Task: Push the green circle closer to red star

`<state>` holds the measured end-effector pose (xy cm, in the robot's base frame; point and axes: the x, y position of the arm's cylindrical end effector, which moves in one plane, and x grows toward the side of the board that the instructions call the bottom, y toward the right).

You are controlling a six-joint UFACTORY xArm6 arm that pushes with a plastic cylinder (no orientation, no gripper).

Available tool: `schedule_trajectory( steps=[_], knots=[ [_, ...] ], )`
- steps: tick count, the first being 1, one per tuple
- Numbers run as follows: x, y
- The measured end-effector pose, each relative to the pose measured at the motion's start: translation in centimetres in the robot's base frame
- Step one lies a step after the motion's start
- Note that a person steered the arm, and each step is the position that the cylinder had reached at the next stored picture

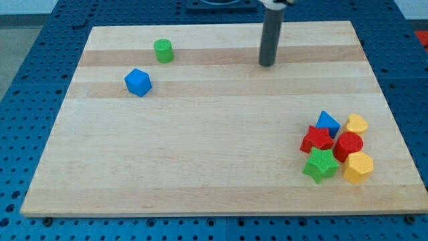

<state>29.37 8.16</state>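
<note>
At the view's left of my bench (200, 167) sits a blue cube (138, 82), with the green circle (163, 50) just up and right of it near the top edge. My tip (267, 64) rests well right of that circle; this rig carries no claw. Far off at lower right, the red star (317, 139) sits clustered with a blue triangle (327, 121), green star (320, 165), red cylinder (348, 145) and two yellow blocks (358, 167).

Green circle (162, 50) upper left — red star (317, 139) lower right.

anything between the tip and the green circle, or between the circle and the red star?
Nothing visible. My tip sits to the view's right of the green circle, bare board between. The path down-right to the red star is open; the blue cube lies off it.
</note>
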Motion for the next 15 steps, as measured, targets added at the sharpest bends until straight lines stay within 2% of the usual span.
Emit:
schedule_trajectory(
  steps=[1,2,3,4,5,7,9,12,15],
  knots=[
    [-5.3,-4.3],
    [-6.8,-12.3],
    [-6.8,-22.5],
    [-4.9,-29.4],
    [-2.9,-31.0],
    [-2.2,-22.5],
    [2.9,-10.7],
    [1.8,-8.5],
    [12.3,-1.9]
  ],
)
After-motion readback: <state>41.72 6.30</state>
